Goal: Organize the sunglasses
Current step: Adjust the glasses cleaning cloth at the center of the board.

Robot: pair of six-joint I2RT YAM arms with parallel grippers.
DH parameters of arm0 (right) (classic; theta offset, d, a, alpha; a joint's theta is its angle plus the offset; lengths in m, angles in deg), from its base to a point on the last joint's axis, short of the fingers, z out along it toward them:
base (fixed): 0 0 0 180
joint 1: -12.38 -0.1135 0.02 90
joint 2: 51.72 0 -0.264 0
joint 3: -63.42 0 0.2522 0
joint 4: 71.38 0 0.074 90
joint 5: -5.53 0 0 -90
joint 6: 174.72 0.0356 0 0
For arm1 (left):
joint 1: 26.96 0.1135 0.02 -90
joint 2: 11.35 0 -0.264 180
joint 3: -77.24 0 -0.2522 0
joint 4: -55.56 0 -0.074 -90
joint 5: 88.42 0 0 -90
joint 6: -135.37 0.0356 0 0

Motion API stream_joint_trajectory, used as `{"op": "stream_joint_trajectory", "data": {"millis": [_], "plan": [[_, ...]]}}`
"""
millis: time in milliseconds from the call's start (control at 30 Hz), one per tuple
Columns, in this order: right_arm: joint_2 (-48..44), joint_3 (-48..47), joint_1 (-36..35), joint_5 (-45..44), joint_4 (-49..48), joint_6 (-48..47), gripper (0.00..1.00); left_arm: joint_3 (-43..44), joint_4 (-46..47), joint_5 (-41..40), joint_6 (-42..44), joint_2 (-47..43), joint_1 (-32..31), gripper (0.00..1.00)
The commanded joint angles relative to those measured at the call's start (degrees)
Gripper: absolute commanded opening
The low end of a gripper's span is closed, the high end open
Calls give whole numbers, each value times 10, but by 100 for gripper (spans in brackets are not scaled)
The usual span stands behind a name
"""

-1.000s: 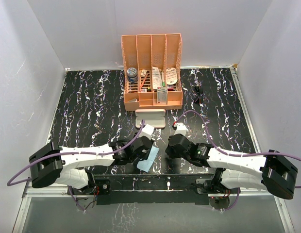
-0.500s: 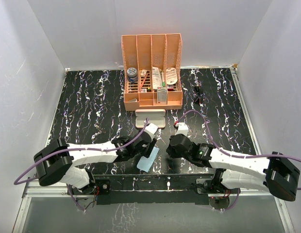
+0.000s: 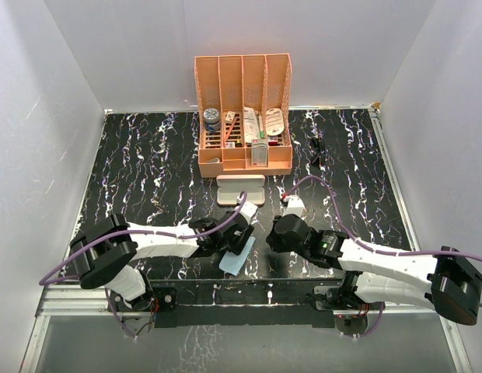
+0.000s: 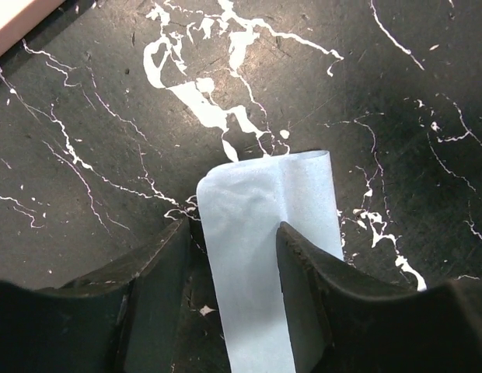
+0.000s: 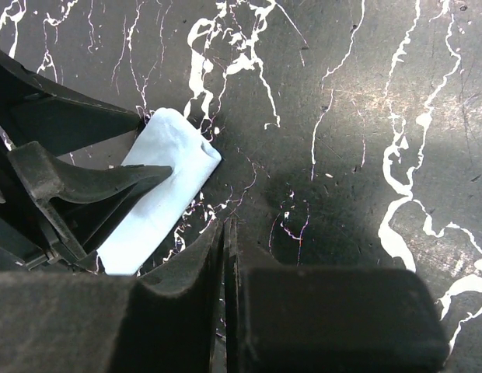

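Observation:
The sunglasses [image 3: 316, 149], small and black, lie on the table at the far right, beside the organizer and far from both grippers. The light blue cloth [image 3: 237, 257] lies folded near the front centre. My left gripper [image 3: 239, 235] is low over it and open. In the left wrist view the cloth [image 4: 256, 202] runs between the two fingers of the gripper [image 4: 232, 229]. My right gripper [image 3: 274, 233] is shut and empty just right of the cloth [image 5: 167, 183], its tips [image 5: 225, 227] over bare table. The pink case [image 3: 240, 189] lies open just beyond both grippers.
An orange desk organizer [image 3: 244, 116] with several filled compartments stands at the back centre. White walls enclose the black marbled table [image 3: 148, 171] on three sides. A corner of the pink case [image 4: 15, 19] shows at the top left of the left wrist view.
My left arm has stretched further right and lower, bringing its open gripper down over the blue cloth. The right gripper has shifted only slightly. The cloth, case and sunglasses have not moved.

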Motion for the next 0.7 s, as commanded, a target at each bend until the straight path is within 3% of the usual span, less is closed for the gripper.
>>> {"op": "stream_joint_trajectory", "data": {"millis": [0,67,100,167,400,667], "plan": [[-19,11,0,-18,0,8,4,15,-13,5,2,18,5,43],[-22,14,0,-19,0,8,4,17,-16,8,1,24,5,26],[-23,15,0,-19,0,8,4,19,-20,10,-1,28,5,11],[-25,17,0,-20,2,8,5,23,-27,10,-8,34,5,0],[-31,19,0,-24,3,8,5,21,-43,3,-47,35,5,0],[-38,22,0,-23,5,8,5,62,-167,-121,-198,29,6,0]]}}
